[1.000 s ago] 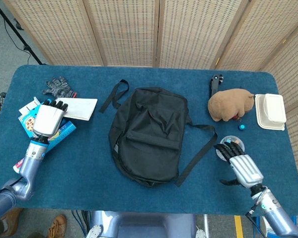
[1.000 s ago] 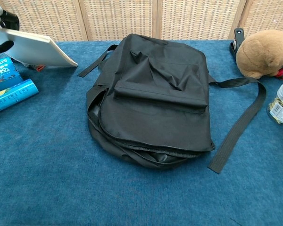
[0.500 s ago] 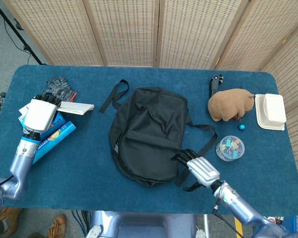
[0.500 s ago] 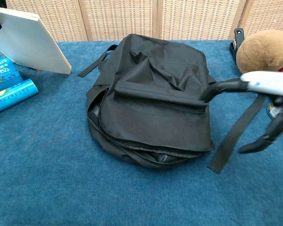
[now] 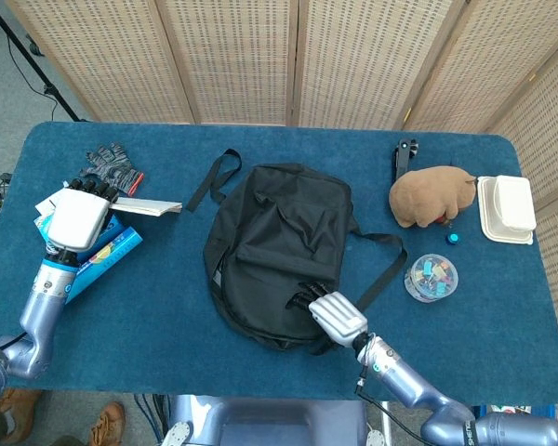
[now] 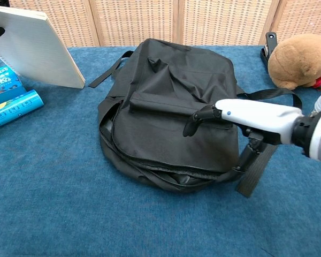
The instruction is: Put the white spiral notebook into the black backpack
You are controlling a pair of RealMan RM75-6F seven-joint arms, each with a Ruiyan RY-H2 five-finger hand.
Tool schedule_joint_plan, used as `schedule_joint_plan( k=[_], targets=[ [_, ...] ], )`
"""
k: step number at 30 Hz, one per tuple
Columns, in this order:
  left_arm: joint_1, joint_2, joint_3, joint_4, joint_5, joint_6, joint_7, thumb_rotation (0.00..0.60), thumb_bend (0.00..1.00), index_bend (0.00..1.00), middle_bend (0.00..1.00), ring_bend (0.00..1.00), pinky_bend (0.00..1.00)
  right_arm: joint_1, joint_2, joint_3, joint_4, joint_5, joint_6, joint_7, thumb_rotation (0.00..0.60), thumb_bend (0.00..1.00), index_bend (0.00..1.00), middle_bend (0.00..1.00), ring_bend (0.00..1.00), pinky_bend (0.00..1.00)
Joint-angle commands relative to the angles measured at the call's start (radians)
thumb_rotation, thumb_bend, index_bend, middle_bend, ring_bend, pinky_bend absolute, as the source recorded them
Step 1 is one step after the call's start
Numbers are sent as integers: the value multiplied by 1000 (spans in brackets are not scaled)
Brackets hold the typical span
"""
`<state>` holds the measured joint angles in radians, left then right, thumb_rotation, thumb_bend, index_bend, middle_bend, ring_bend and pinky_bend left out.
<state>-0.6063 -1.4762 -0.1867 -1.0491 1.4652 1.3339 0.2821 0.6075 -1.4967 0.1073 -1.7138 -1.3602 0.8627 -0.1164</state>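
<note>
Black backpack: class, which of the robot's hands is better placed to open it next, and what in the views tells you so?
The right hand: it rests on the black backpack near its front edge. The left hand holds the white spiral notebook at the table's far left.

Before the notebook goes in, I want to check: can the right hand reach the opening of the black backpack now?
Probably yes. The right hand is already over the black backpack, near its open lower edge, and nothing blocks it.
</note>
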Motion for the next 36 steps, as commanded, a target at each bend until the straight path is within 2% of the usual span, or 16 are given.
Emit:
schedule_joint_plan(
  k=[1, 10, 18, 23, 32, 36],
  targets=[
    [1, 2, 2, -9, -1, 1, 8, 600, 503, 807, 611, 551, 591, 13, -24, 2, 20, 1, 5, -1, 600, 0, 269, 258, 87, 55],
    [4, -2, 3, -12, -12, -6, 7, 600, 503, 807, 611, 551, 592, 38, -85, 8, 89, 29, 9, -27, 600, 0, 291, 275, 99, 65],
    [4, -2, 2, -10, -14, -5, 1, 600, 503, 807, 611, 551, 592, 47, -107, 0, 112, 36, 19, -41, 600, 12, 344, 332, 157, 101],
    [6, 3, 3, -14, -14, -1, -2, 600, 503, 807, 611, 551, 592, 46, -126, -7, 132, 32, 39, -59, 600, 122, 402, 393, 223, 200],
    [15, 4, 9, -2, -13, 4, -22, 600, 503, 807, 611, 551, 592, 41, -152, -19, 169, 28, 69, -83, 600, 443, 459, 465, 312, 388],
    [18, 4, 11, 4, -11, 8, -32, 600, 503, 807, 611, 551, 592, 38, -152, -19, 168, 24, 80, -80, 600, 534, 486, 492, 338, 418]
  ],
)
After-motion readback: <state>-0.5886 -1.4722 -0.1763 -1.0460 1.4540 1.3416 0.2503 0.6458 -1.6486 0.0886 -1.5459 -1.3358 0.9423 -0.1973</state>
